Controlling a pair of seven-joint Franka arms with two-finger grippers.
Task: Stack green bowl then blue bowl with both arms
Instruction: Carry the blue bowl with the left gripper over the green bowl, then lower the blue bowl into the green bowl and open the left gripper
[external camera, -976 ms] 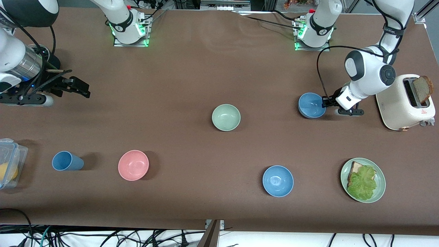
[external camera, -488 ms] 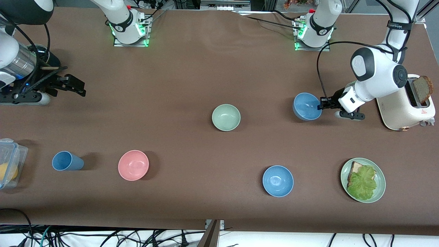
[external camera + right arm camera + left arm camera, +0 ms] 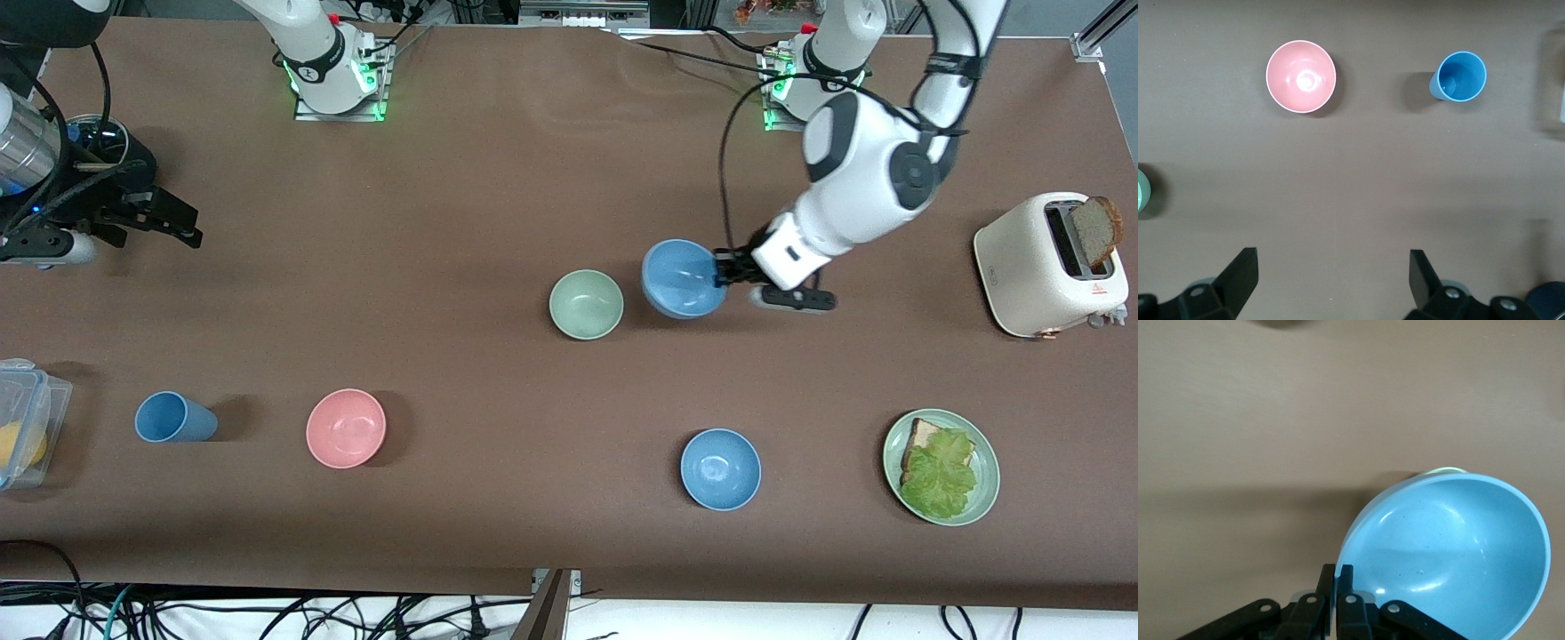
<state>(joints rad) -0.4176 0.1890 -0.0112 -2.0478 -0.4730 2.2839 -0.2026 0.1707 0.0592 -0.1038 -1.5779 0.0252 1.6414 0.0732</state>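
Front view: the left hand [image 3: 727,268] is clenched on the rim of the blue bowl [image 3: 683,278] and holds it tilted in the air, just beside the green bowl [image 3: 586,304], toward the left arm's end of the bench [image 3: 498,178]. The green bowl sits upright on the bench near the middle, with nothing in it. The right hand [image 3: 169,222] hangs released, fingers spread, over bare bench at the right arm's end. Nearer the camera stand a blue cup [image 3: 174,417], a pink bowl [image 3: 346,428] and a second blue bowl [image 3: 720,468], each with nothing inside. A green plate [image 3: 941,467] carries bread topped with lettuce. A white toaster [image 3: 1049,265] has a slice of brown bread standing in its slot. A clear plastic box [image 3: 27,420] at the edge holds something yellow.

Left wrist view: the fingers [image 3: 1345,583] pinch the blue bowl's [image 3: 1448,550] rim; its hollow is bare, and a sliver of the green bowl [image 3: 1443,471] peeks past its edge.

Right wrist view: the right hand's [image 3: 1331,273] fingers stand wide apart over bare bench, with the pink bowl [image 3: 1301,76] and blue cup [image 3: 1459,76] beyond them, both bare inside.
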